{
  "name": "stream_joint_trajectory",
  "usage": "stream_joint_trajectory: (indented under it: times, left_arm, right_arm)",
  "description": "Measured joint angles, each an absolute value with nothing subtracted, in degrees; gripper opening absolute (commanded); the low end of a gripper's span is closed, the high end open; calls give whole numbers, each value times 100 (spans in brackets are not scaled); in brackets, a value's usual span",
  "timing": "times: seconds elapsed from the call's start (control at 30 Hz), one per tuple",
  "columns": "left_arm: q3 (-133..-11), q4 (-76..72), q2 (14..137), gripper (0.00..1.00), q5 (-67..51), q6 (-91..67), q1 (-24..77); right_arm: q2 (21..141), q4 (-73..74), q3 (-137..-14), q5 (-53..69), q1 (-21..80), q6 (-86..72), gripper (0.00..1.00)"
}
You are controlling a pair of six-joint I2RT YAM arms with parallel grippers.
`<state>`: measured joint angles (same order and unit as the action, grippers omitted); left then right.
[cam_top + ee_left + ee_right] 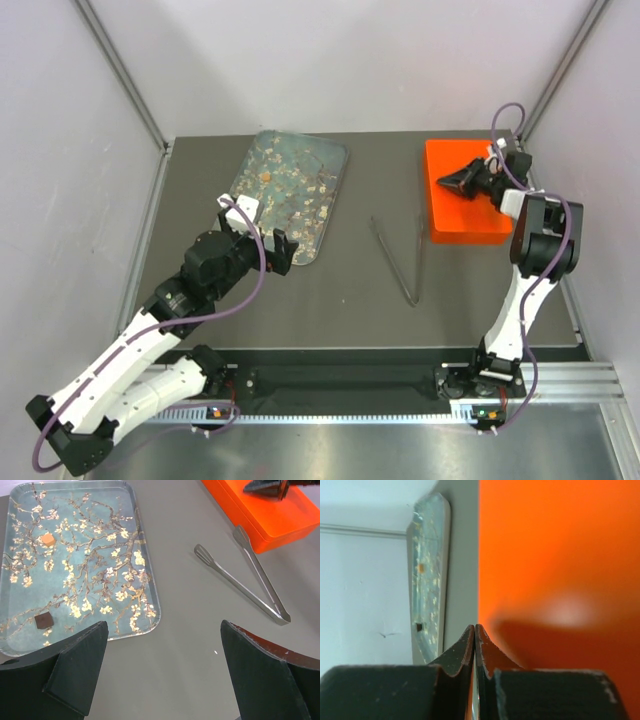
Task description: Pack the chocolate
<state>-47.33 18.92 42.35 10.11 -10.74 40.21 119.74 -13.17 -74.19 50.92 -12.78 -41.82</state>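
Note:
Two chocolate pieces lie on a blue floral tray (95, 510): a caramel one (48, 539) toward the far end and a dark brown one (44, 620) near the close edge. Both also show in the right wrist view, the caramel one (421, 568) and the dark one (419, 627). My left gripper (162, 627) is open and empty, just off the tray's near right corner (272, 250). My right gripper (455, 181) is shut, its tips (475, 627) over the left edge of the closed orange box (465, 215).
Thin metal tongs (400, 262) lie on the dark table between the tray (300, 215) and the orange box, also in the left wrist view (250, 575). White walls enclose the table on three sides.

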Motion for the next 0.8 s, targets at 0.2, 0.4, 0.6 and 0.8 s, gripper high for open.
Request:
stream_joint_trajectory:
  times: [0.2,0.4,0.6,0.8]
  left_arm:
    - [-4733,1887,4294,99,996,-1076,4021]
    - [-4733,1883,4453,99,996,-1076,4021]
    - [-4733,1883,4501,99,993,-1074,4021]
    - [-4735,1885,4488,99,987,-1076,4021]
  right_arm:
    - [12672,-2292,-8523,5170,-1243,-5098,0]
    - [13963,-2156,-10114,5024,-1199,-5592,0]
    - [14055,-1253,-10558,4718,-1216,-5378,0]
    - [13887,-611,-10632,4541,-1203,-4923,0]
